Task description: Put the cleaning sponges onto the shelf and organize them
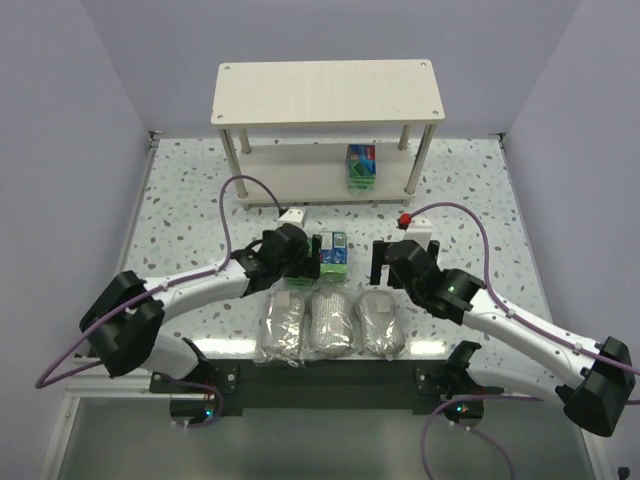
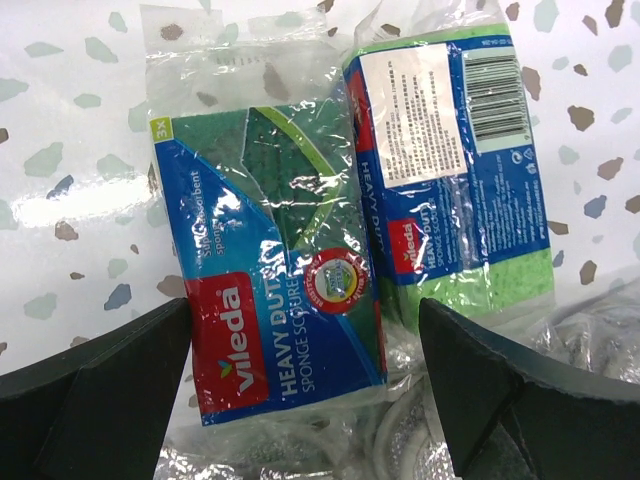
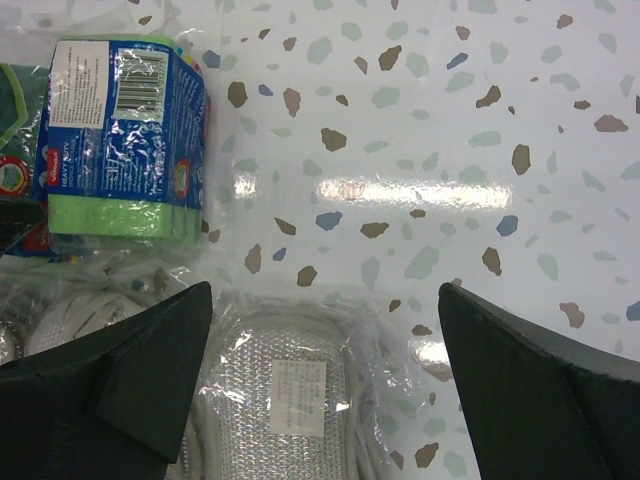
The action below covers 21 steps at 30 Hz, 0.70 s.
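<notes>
Though one pack (image 1: 361, 166) on shelf (image 1: 330, 95), two packs (image 1: 332, 250), three bundles (image 1: 332, 323) on table (image 1: 190, 200).

Two green-and-blue Vileda sponge packs lie side by side under the left gripper (image 2: 305, 335): the logo-up pack (image 2: 270, 270) between its spread fingers, the barcode-up pack (image 2: 450, 170) toward its right finger. Three grey oval bundles (image 1: 331, 325) in clear wrap lie in a row just nearer than both grippers, the rightmost bundle (image 3: 285, 395) beneath the right gripper (image 3: 325, 300). A third pack (image 1: 361, 166) stands on the lower tier of the cream two-tier shelf (image 1: 330, 92), well beyond both.
</notes>
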Tool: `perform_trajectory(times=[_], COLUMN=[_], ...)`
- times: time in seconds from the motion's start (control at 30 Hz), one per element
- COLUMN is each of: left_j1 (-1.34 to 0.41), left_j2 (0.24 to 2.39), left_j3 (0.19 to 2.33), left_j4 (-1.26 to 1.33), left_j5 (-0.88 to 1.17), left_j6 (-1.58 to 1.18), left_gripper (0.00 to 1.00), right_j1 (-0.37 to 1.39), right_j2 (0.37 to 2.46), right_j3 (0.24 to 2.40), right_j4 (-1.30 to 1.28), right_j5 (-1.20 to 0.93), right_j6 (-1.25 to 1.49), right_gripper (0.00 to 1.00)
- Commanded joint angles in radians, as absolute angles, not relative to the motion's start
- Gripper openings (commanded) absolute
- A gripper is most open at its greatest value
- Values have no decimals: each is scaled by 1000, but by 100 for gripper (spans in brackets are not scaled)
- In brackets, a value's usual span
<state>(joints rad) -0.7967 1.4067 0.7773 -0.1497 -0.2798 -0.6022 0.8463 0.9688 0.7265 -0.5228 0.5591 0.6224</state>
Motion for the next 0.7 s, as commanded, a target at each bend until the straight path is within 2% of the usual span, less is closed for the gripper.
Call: perform_trajectory(times=[0.0,0.27,0.43,0.67], left_j1=[-805,-807,-807,-807], left_j2=[1462,1467,1362,1365], left_j3=[836,815,756,721], left_j4=[-152,-143,-124,-72], left_j5=[-351,-394,-422,-350], left_j6=[-621,-646,-650,-624], left_gripper=[100,98,95,91], right_j1=[851,853,853,853], right_j2=[968,951,951,966], right_j3=[723,695,683,683], right_j4=[-528,-535,-529,-515], right_j5=[586,597,595,591], right_j6=[643,655,658,660], right_gripper=[99,99,99,99])
